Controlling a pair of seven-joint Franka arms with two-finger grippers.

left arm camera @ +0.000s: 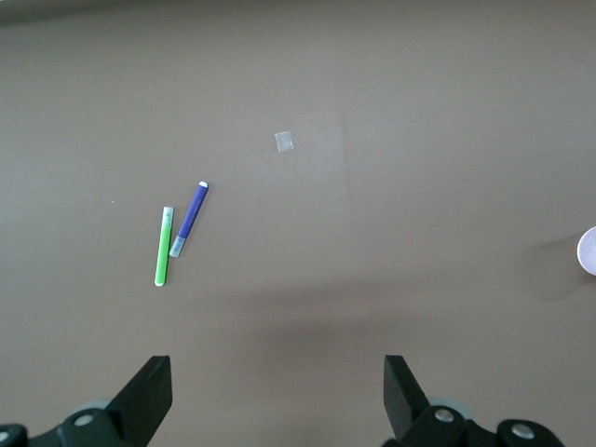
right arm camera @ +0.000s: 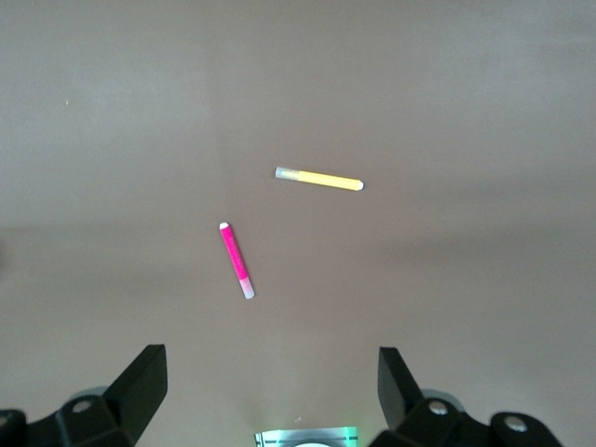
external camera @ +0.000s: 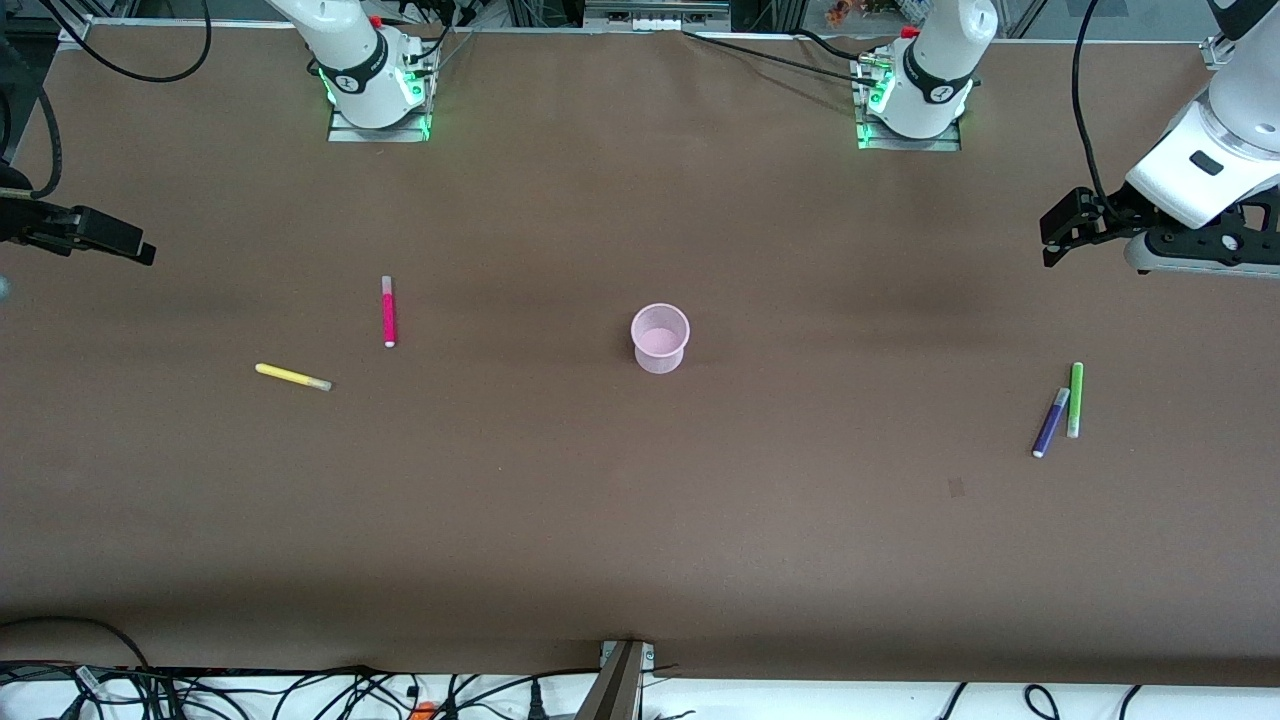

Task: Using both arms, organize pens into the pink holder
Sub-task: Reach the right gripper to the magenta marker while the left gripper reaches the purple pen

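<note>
The pink holder (external camera: 660, 338) stands upright and empty at the table's middle; its rim (left arm camera: 589, 251) just shows in the left wrist view. A magenta pen (external camera: 388, 312) (right arm camera: 236, 260) and a yellow pen (external camera: 292, 377) (right arm camera: 319, 179) lie toward the right arm's end. A purple pen (external camera: 1050, 422) (left arm camera: 190, 219) and a lime green pen (external camera: 1075, 400) (left arm camera: 163, 247) lie side by side toward the left arm's end, the purple one's end against the green one's side. My left gripper (external camera: 1052, 235) (left arm camera: 277, 391) hangs open and empty, high over its end of the table. My right gripper (external camera: 138, 250) (right arm camera: 272, 386) is likewise open, empty and raised over its own end.
Brown table covering. A small pale patch (external camera: 956, 487) (left arm camera: 285, 142) marks the surface nearer the front camera than the purple pen. The arm bases (external camera: 378, 95) (external camera: 912, 100) stand at the table's back edge. Cables (external camera: 300, 690) run along the front edge.
</note>
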